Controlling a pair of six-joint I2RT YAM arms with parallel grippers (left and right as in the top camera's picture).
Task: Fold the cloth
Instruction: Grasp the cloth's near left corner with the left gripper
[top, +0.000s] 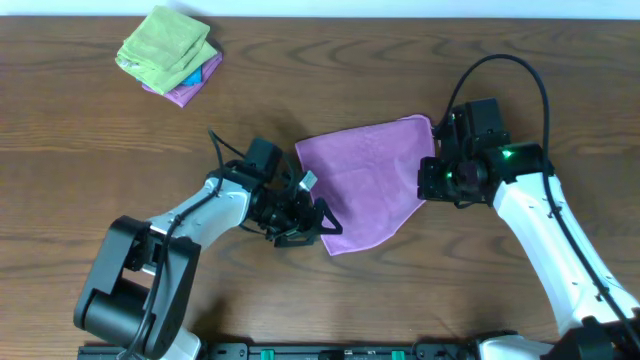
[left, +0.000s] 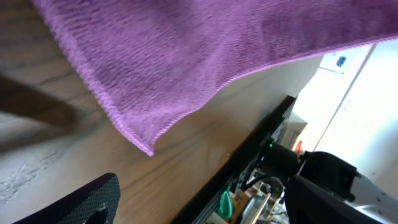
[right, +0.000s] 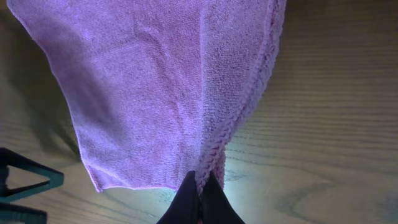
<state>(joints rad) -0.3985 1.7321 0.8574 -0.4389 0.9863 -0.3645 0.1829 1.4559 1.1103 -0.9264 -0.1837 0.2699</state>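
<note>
The purple cloth (top: 368, 178) is held up off the wooden table at its right side, part folded, with a doubled edge on its right side. My right gripper (top: 432, 182) is shut on that right edge; the right wrist view shows the fingers (right: 200, 198) pinching the hem of the cloth (right: 155, 87). My left gripper (top: 312, 222) is open and empty, just off the cloth's lower left edge. In the left wrist view its fingers (left: 205, 208) stand wide apart, and the cloth (left: 186, 56) hangs across the top with a corner pointing down.
A stack of folded cloths (top: 168, 55), green on top of blue and purple, sits at the table's far left corner. The table's front edge and a frame rail (top: 350, 350) run close below the left gripper.
</note>
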